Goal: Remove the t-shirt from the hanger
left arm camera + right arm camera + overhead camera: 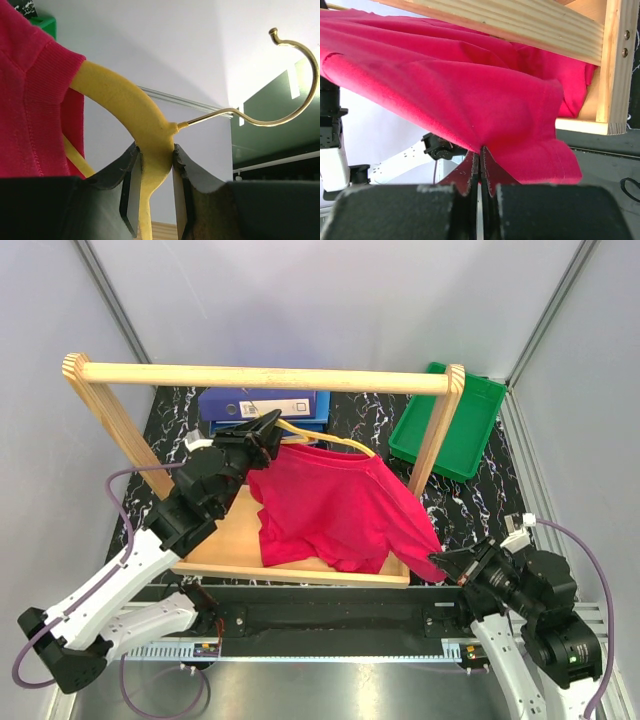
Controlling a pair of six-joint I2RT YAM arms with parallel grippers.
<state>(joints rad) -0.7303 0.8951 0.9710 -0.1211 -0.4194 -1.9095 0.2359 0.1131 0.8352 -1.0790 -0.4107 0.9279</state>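
Hanger [126, 100] neck clamped, t-shirt [470, 90] hem pinched

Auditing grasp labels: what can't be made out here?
Top view: most of the hanger, covered by the t-shirt.
Left wrist: hanger's lower bar, behind the left gripper.
Right wrist: which t-shirt edge the right gripper pinches; view too close.
Top view: blue binder label text, too small.

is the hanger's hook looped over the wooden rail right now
No, in the left wrist view the hook of the hanger curls in open air, nothing through it, with the left gripper clamped on the hanger.
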